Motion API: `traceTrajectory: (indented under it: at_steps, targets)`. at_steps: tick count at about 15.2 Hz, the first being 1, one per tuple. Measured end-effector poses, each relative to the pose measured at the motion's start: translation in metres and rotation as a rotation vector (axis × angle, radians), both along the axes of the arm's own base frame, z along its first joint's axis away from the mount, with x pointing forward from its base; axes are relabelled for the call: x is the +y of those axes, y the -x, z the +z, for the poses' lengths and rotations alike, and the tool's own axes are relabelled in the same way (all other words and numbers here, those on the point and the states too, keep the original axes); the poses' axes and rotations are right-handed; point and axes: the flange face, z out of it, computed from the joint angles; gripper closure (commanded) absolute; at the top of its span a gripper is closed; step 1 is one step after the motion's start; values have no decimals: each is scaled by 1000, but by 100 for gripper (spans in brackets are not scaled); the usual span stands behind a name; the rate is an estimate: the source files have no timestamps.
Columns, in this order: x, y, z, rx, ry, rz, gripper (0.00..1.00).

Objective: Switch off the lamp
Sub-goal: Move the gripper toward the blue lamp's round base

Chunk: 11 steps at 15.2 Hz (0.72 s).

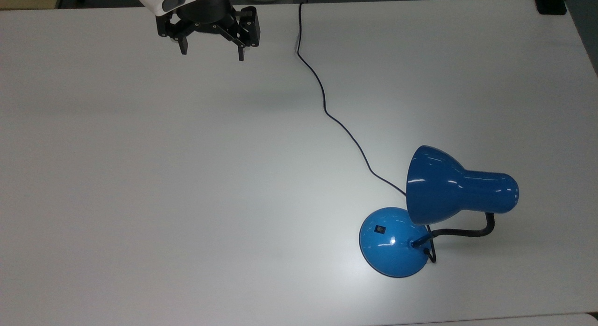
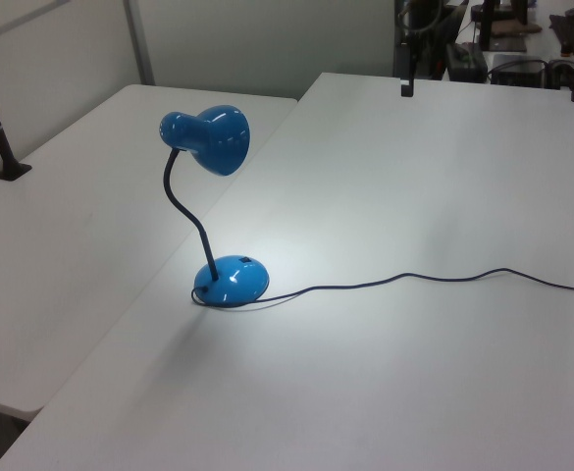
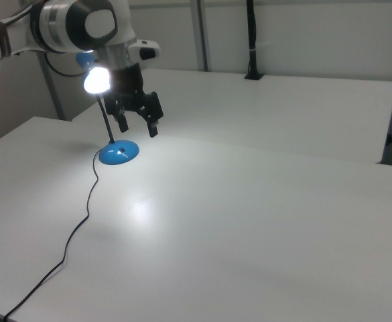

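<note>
Overhead, the released gripper (image 1: 211, 51) hangs cropped at the table's (image 1: 140, 176) far edge; the lamp (image 1: 420, 209) glows.

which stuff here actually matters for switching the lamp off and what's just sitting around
Belongs to the job:
- the lamp, lit, glow on the table
- its switch on the round base
- the gripper, jaws open, hanging far from the lamp in the top view

Just there:
- the cord trailing across the white table
- the second table beside it
- a black post at the back
</note>
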Motion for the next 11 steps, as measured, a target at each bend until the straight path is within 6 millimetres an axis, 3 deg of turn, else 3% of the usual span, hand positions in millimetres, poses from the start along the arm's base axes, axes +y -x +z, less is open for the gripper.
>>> traceTrajectory:
  at_steps: [8, 10, 11]
  targets:
    - [-2, 0, 0, 0, 0, -5, 3]
    - [-2, 0, 0, 0, 0, -5, 21]
    - [-2, 0, 0, 0, 0, -4, 40]
